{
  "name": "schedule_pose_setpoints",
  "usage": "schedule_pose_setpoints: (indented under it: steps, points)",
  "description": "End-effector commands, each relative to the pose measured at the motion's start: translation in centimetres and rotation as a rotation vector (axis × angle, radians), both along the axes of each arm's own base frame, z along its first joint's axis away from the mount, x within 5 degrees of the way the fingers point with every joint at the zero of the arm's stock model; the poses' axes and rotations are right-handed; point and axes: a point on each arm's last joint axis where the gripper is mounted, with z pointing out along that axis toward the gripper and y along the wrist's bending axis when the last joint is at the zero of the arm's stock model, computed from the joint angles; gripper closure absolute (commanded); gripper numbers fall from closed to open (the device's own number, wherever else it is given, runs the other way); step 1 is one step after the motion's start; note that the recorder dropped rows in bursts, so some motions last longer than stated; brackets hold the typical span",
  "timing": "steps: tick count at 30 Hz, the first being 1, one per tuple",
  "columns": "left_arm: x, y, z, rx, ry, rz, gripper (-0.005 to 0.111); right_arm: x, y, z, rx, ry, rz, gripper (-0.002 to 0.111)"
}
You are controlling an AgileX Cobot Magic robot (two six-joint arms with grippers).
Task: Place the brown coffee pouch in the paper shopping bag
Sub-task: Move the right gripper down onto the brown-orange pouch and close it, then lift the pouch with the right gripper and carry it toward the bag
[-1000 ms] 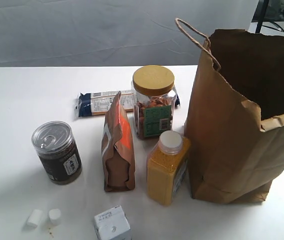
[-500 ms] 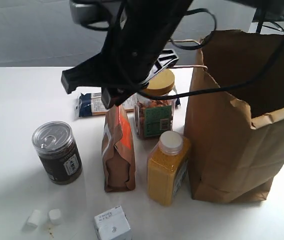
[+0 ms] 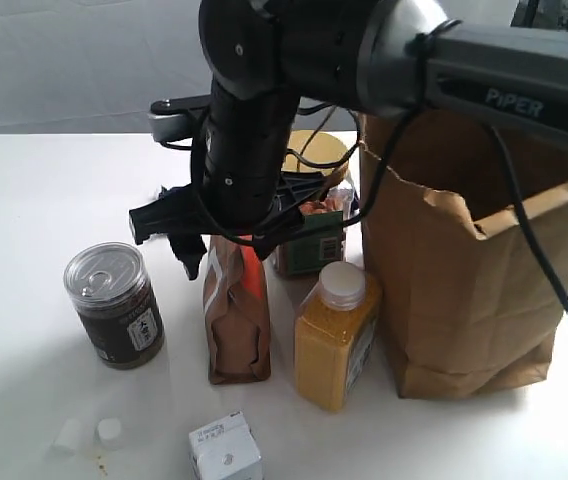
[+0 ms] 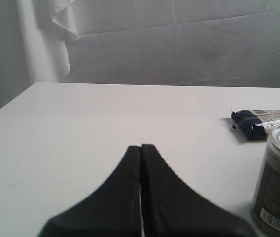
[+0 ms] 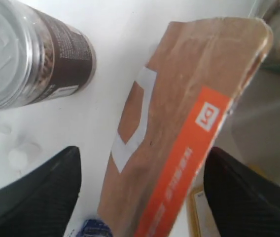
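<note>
Brown coffee pouch upright on worktop mid-frame, right claw wide astride its top, ungripped; transfer into paper shopping bag outstanding.

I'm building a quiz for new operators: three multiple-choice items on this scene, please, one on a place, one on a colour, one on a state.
1. In the exterior view, what stands left of the brown coffee pouch? A the paper bag; B the dark can; C the white carton.
2. What colour is the yellow bottle's cap? A red; B black; C white.
3. How is the right gripper? A open, straddling the pouch top; B shut on the pouch; C out of view.
1 B: the silver-lidded can stands on that side. 2 C: the cap shows white. 3 A: in the right wrist view its jaws stand apart, one either side of the pouch top.
</note>
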Motion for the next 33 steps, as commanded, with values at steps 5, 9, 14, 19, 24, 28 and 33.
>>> schedule_pose_setpoints:
  steps: [5, 9, 14, 19, 24, 28, 33]
  points:
    - [0.0, 0.0, -0.1, 0.001, -0.003, 0.004, 0.107, 0.9, 1.0, -2.5, -0.005, -0.019, -0.058, 0.063]
    - [0.0, 0.0, -0.1, 0.001, -0.003, 0.004, 0.107, 1.0, 0.9, -2.5, -0.02, -0.03, -0.083, 0.099]
    - [0.0, 0.0, -0.1, 0.001, -0.003, 0.004, 0.107, 0.9, 0.5, -0.8, 0.017, -0.058, -0.082, 0.108]
    - [0.0, 0.0, -0.1, 0.001, -0.003, 0.004, 0.107, 0.5, -0.2, 2.3, 0.079, -0.092, -0.076, 0.108]
    - [0.0, 0.0, -0.1, 0.001, -0.003, 0.004, 0.107, -0.2, -1.5, 6.2, 0.158, -0.137, -0.07, 0.108]
    - [0.0, 0.0, -0.1, 0.001, -0.003, 0.004, 0.107, -0.8, -2.7, 8.9, 0.211, -0.17, -0.069, 0.108]
    - [0.0, 0.0, -0.1, 0.001, -0.003, 0.004, 0.107, -1.4, -4.5, 12.2, 0.261, -0.238, -0.069, 0.108]
